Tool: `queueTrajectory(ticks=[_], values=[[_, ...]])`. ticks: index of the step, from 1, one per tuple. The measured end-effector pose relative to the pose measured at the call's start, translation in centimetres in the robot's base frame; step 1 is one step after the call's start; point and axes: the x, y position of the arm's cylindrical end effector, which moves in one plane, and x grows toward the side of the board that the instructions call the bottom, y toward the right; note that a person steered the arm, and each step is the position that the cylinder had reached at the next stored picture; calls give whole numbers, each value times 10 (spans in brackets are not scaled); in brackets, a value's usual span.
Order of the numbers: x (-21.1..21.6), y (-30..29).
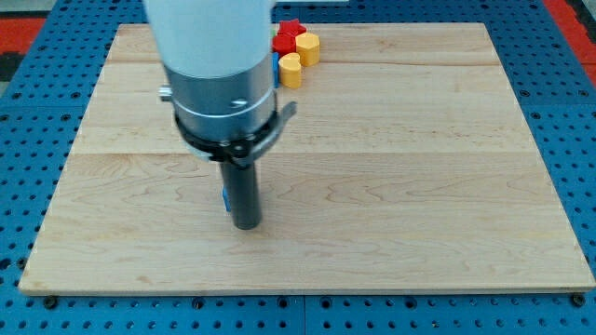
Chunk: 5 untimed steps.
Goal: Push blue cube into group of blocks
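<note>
A pale wooden tabletop (419, 167) made of joined planks lies on a blue pegboard (568, 112) dotted with holes. Beyond the tabletop's far corners, red patches (42, 33) show behind the pegboard.

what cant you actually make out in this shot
- Blue cube: only a thin blue edge shows beside my tip; the rod hides the rest, so its shape is unclear.
- Group at the view's top: the arm's body covers its left side. A red star, a second red block, a yellow hexagon and a yellow heart show, plus a blue sliver; any others are hidden.
</note>
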Motion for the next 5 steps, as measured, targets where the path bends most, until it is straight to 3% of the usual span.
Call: queueTrajectory(ticks=[3, 4, 5], values=[[-110, -18], [-126, 19], [-174, 23]])
